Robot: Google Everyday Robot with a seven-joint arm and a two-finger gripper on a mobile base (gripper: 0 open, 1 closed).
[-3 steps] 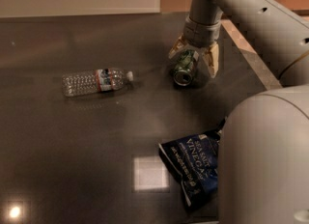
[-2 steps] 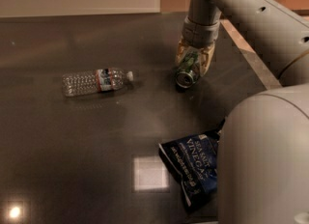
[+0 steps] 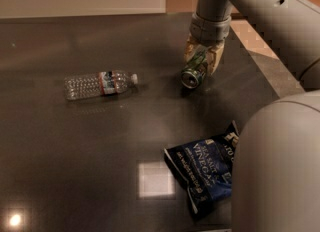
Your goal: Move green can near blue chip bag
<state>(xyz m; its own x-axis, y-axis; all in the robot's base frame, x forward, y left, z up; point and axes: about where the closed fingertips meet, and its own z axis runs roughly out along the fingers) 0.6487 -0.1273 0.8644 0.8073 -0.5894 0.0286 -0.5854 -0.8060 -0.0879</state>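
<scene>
1. Since a second ago the gripper has clamped around the green can [image 3: 192, 74], its silver end still toward the camera;
2. the blue chip bag [image 3: 202, 172] lies nearest, flat on the dark table [image 3: 75, 166];
3. beyond the bag, well apart, sits the gripped can;
4. a clear bottle [image 3: 99, 83] lies on its side, far left of the bag.

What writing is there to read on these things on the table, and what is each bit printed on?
"VINEGAR": white letters on the blue chip bag; the smaller lines around it are too blurred to read.
Label on the clear bottle: red band, text too blurred to read.
Markings on the green can, gripped by the pincer at the table's far side: pale, unreadable.
</scene>
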